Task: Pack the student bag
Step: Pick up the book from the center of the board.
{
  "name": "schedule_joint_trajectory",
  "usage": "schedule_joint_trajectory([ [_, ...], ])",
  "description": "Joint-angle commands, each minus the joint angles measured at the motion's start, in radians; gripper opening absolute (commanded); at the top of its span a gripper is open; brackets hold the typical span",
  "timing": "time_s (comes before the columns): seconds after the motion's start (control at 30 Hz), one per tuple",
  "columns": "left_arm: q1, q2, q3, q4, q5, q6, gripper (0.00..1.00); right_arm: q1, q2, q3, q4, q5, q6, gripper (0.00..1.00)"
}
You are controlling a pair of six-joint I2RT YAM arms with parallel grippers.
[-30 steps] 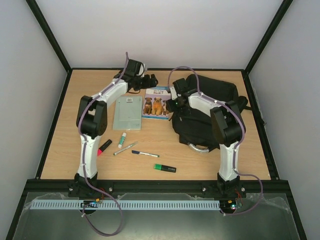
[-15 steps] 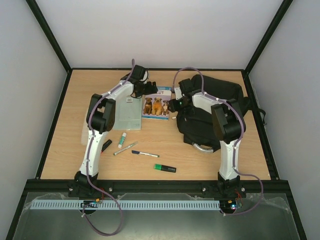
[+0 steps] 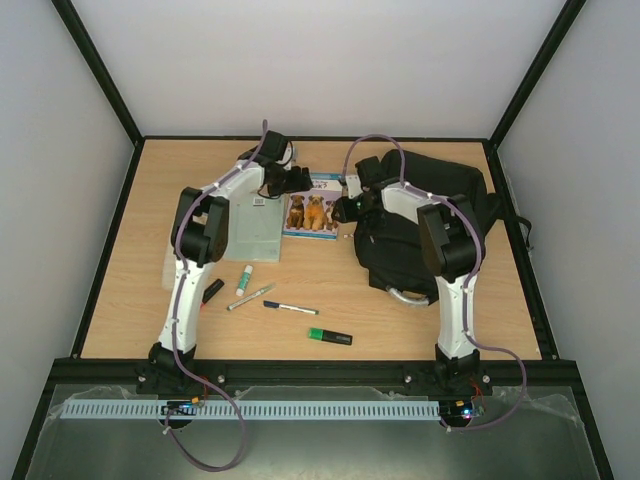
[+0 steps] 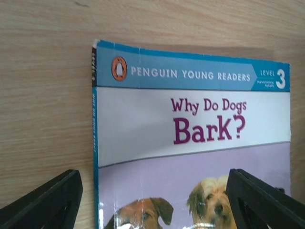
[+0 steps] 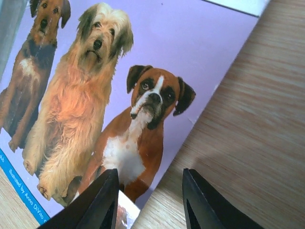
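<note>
The student bag (image 3: pixel 425 215) is seen by the far right corner of the table (image 3: pixel 140 260), its length run far to near, directly right of the right gripper (image 3: pixel 345 210), the nearer one. A book (image 3: pixel 312 205) is flanked by both. The left gripper (image 3: pixel 290 180) is spread wide over its far end. The right is held half-open astride its right edge, seemingly without contact.

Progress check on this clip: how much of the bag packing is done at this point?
Done: nothing visibly packed; the black backpack lies on the right of the table. In hand: the left gripper and right gripper, both open, hover over the Why Do Dogs Bark? book, not gripping it. Left: that book, the grey notebook, the pens and the green highlighter, all on the table.
</note>
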State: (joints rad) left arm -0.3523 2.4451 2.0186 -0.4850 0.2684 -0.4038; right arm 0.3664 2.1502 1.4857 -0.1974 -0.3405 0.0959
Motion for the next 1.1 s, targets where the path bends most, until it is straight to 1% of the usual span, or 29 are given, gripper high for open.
schedule_joint_trajectory([
  [0.0, 0.007, -0.019, -0.055, -0.117, 0.135, 0.018, 0.85, 0.0, 0.099, -0.005, -0.122, 0.017, 0.026, 0.36],
  [0.13, 0.006, -0.041, -0.089, -0.087, 0.252, 0.011, 0.79, 0.0, 0.12, -0.001, -0.133, 0.017, 0.023, 0.34],
  [0.23, 0.002, -0.081, -0.134, -0.043, 0.309, 0.002, 0.75, 0.0, 0.124, 0.001, -0.137, 0.013, 0.019, 0.34],
  [0.47, -0.012, -0.187, -0.236, 0.007, 0.348, -0.015, 0.67, 0.001, 0.129, 0.003, -0.143, 0.004, 0.01, 0.33],
  [0.57, -0.019, -0.251, -0.311, 0.033, 0.333, -0.034, 0.65, 0.001, 0.132, 0.003, -0.151, -0.012, 0.001, 0.33],
  [0.67, -0.026, -0.332, -0.407, 0.071, 0.308, -0.057, 0.65, 0.002, 0.121, 0.002, -0.162, -0.064, -0.006, 0.33],
  [0.83, -0.028, -0.437, -0.542, 0.088, 0.221, -0.1, 0.66, 0.039, 0.094, -0.002, -0.171, -0.11, -0.009, 0.32],
  [1.07, -0.028, -0.544, -0.703, 0.096, 0.105, -0.156, 0.67, 0.109, 0.12, -0.008, -0.188, -0.095, -0.027, 0.32],
])
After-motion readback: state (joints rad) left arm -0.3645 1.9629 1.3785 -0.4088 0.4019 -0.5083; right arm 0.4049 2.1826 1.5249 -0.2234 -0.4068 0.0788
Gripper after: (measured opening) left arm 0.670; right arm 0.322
